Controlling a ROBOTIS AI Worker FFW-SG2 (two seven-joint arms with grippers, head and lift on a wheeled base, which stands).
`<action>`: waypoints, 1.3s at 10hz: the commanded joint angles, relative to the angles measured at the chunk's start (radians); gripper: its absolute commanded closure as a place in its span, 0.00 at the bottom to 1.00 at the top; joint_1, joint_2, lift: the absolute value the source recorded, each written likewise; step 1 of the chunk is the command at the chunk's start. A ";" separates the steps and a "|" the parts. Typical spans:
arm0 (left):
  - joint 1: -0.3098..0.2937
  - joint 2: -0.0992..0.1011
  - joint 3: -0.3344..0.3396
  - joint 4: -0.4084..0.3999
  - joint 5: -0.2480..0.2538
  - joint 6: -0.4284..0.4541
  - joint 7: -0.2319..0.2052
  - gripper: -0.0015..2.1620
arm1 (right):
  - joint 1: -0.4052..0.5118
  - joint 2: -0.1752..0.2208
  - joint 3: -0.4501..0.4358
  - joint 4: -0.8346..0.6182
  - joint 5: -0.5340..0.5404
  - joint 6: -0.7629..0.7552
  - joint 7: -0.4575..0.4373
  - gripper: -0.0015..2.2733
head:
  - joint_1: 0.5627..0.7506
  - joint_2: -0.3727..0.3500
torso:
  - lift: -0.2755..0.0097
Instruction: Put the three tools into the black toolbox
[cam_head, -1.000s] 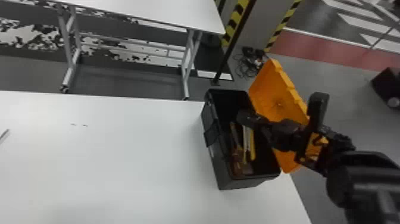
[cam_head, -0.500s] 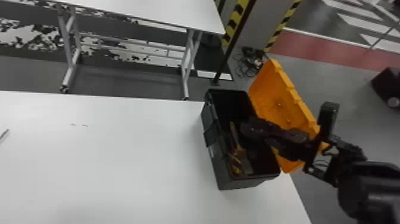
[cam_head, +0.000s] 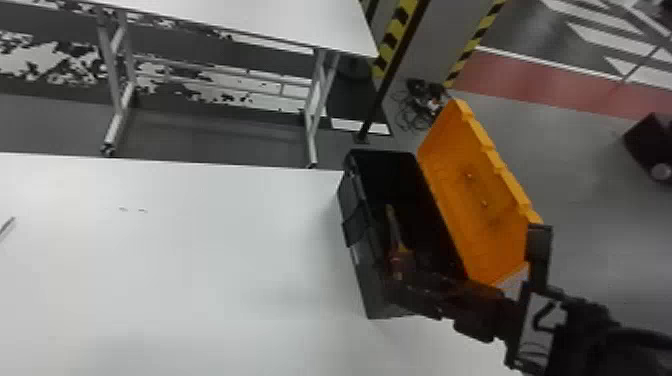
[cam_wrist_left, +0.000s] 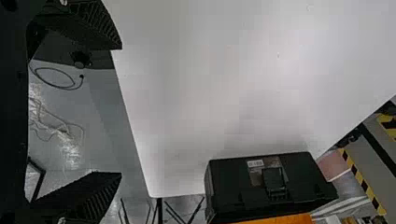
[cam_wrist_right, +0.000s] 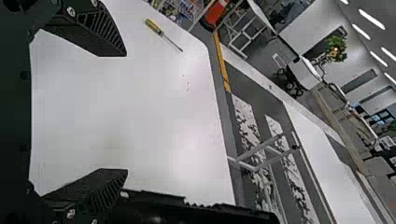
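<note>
Lying inside the open black toolbox (cam_head: 366, 280) is a tool (cam_head: 393, 226).

Right arm (cam_head: 595, 335): black throughout, we noted, chunky at the joints, with an upright, flat-faced black block (cam_head: 540, 250) near the wrist. On the right gripper (cam_head: 402, 290) we saw black, wedge-shaped fingers (cam_wrist_right: 105, 35), slanted ribs across them, small silver screws (cam_wrist_right: 71, 11) by their bases. The left gripper (cam_wrist_left: 121, 111) matched: matte black wedges, the same ribbing.
</note>
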 joint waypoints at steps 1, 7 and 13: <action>-0.033 0.002 0.050 0.000 -0.030 0.010 0.000 0.03 | 0.040 0.077 0.005 -0.017 -0.040 0.004 -0.003 0.04 | 0.70 0.03 | 0.79; -0.260 0.164 0.231 -0.028 -0.303 0.010 -0.092 0.04 | 0.095 0.129 0.099 -0.024 -0.037 -0.070 -0.028 0.04 | 0.70 0.80 | 0.79; -0.461 0.309 0.110 0.192 -0.530 0.010 -0.199 0.04 | 0.091 0.120 0.093 -0.010 -0.025 -0.082 -0.004 0.03 | 0.70 0.97 | 0.79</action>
